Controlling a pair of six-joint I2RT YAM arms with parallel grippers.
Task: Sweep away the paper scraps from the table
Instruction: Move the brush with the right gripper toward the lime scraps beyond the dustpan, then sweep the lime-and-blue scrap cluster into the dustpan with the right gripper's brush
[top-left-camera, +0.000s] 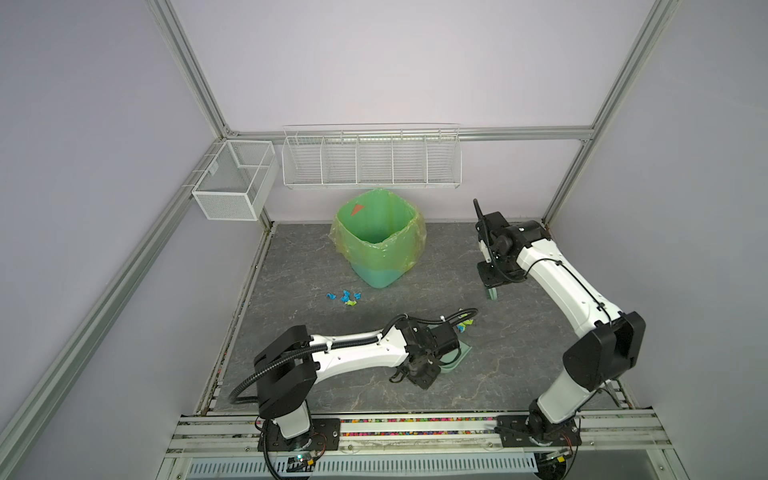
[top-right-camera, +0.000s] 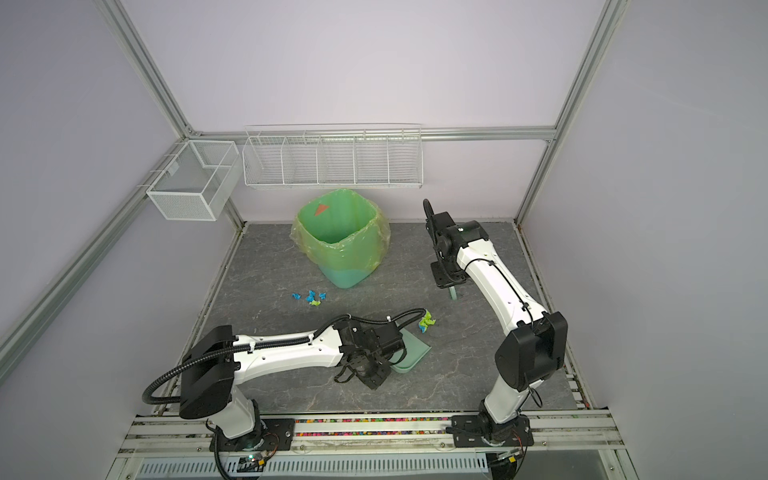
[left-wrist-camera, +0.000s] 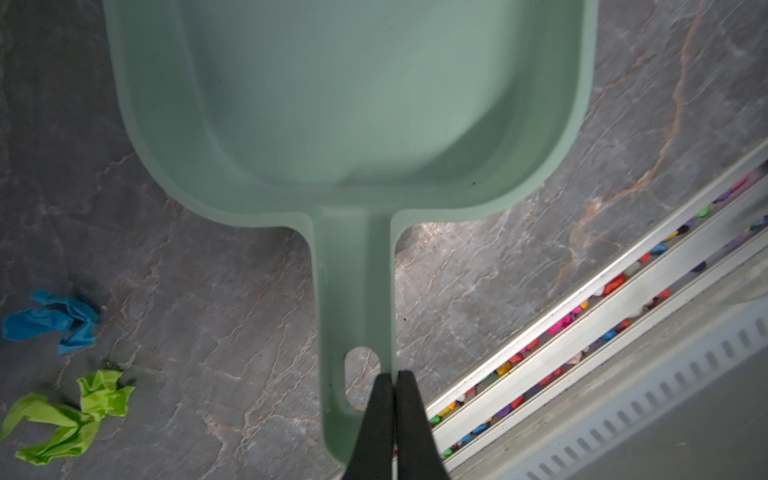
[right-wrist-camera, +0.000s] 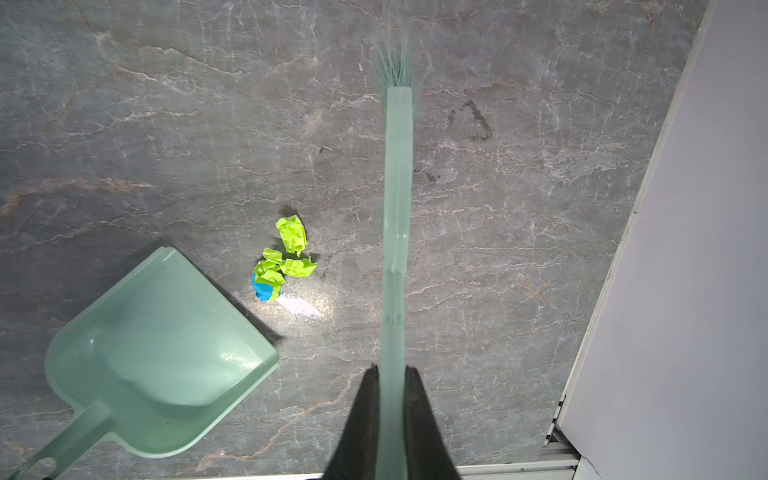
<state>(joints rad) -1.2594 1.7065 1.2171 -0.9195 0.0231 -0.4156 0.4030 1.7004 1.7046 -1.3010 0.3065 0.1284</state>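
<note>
- My left gripper (left-wrist-camera: 394, 376) is pinched tight on the edge of the dustpan (left-wrist-camera: 353, 104) handle, beside its hang hole. The pan is empty, down on the table (top-left-camera: 498, 365).
- My right gripper (right-wrist-camera: 392, 368) is clamped on the brush (right-wrist-camera: 398, 187) handle, bristles pointing away from me. I can't tell if they touch the table.
- The paper scraps (right-wrist-camera: 284, 262) — one green-and-blue clump lies just beside the pan's open lip, between pan and brush, touching neither.
- A second clump (top-left-camera: 344, 297), mostly blue, lies near the foot of the green bin (top-left-camera: 380, 237), well apart from the pan.
</note>
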